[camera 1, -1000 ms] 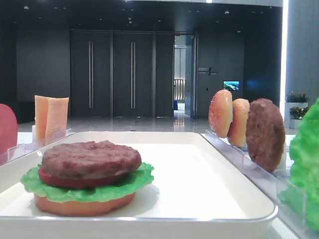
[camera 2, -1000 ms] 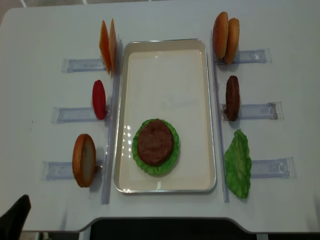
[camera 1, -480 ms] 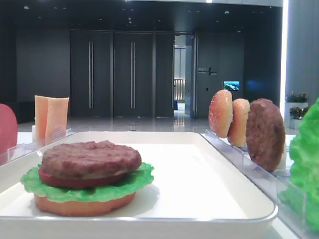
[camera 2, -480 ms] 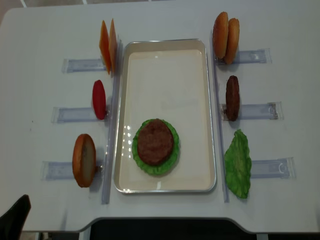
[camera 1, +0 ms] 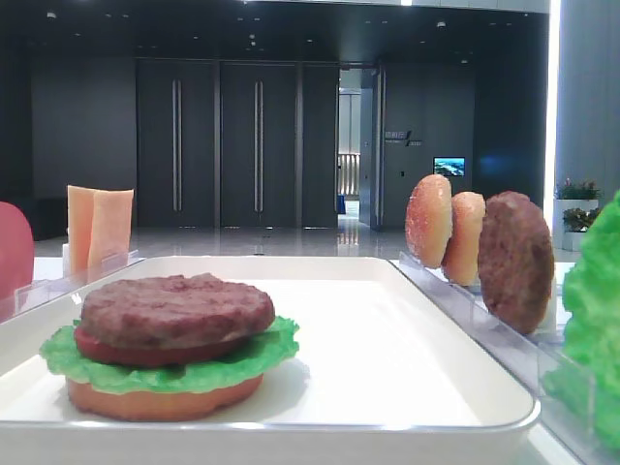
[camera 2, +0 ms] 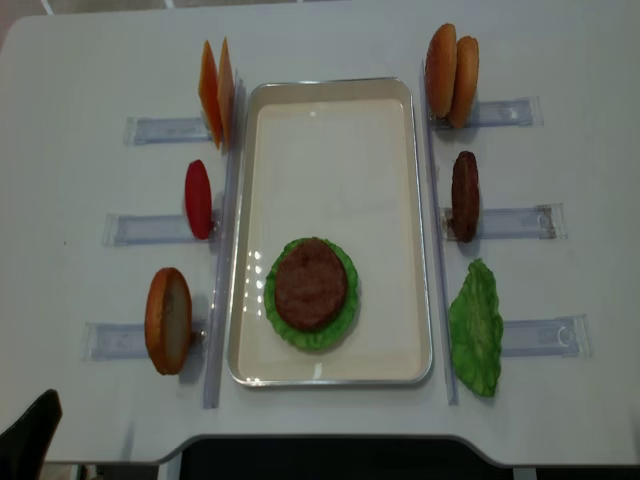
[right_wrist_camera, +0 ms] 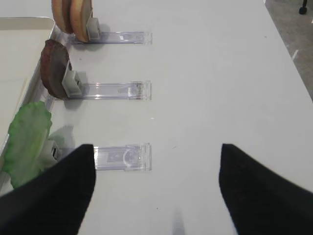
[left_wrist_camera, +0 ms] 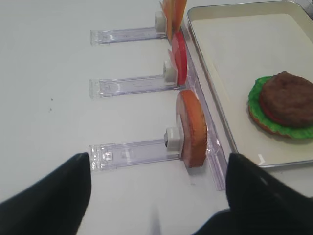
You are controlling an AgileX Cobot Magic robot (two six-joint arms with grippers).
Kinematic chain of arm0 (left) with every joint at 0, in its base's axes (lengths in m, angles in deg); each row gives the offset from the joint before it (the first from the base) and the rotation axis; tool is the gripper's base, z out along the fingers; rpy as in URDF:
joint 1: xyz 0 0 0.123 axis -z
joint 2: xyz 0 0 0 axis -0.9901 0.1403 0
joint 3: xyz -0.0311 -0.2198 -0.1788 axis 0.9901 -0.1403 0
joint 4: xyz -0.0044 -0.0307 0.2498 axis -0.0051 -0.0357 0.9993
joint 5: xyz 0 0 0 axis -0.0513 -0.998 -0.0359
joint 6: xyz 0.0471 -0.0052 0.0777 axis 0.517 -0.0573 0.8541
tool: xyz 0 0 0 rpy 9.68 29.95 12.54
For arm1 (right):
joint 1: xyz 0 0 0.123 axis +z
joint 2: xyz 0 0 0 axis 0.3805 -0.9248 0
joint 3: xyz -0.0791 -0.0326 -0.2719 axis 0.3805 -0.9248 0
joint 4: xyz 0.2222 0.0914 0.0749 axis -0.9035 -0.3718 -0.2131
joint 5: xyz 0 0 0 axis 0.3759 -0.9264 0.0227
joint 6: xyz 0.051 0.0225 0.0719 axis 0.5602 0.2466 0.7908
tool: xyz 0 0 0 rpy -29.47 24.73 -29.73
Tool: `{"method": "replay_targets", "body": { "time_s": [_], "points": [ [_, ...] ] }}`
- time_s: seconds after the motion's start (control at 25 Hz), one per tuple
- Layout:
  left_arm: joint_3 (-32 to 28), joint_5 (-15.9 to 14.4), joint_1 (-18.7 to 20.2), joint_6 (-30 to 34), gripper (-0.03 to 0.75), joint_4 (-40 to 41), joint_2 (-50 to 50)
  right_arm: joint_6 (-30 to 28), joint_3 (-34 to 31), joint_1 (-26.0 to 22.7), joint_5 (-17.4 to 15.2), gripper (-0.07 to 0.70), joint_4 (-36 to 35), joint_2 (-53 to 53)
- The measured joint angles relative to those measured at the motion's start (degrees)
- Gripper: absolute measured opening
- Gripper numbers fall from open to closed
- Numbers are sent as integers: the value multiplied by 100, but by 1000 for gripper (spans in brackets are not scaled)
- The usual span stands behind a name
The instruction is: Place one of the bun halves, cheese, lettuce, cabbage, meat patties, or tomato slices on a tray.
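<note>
Brown patty (camera 2: 311, 284) tops lettuce (camera 2: 345, 300) on white tray (camera 2: 330, 130)

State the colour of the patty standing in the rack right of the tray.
Dark brown meat patty, clearest in the high exterior view.

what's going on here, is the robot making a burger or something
Pretty much. A half-built burger sits at the near end of the white tray: a bun half at the bottom, then lettuce, a tomato slice and a meat patty on top. Nothing is being handled right now. The left gripper and right gripper both hang open over the table, holding nothing. Spare cheese, buns, another patty and lettuce stand in clear racks beside the tray.
</note>
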Motion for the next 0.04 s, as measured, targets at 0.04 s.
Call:
{"method": "replay_targets", "body": {
  "time_s": [0.04],
  "points": [
    [0,0,0,0,660,0,0,-5,0,0,0,503,0,0]
  ]
}}
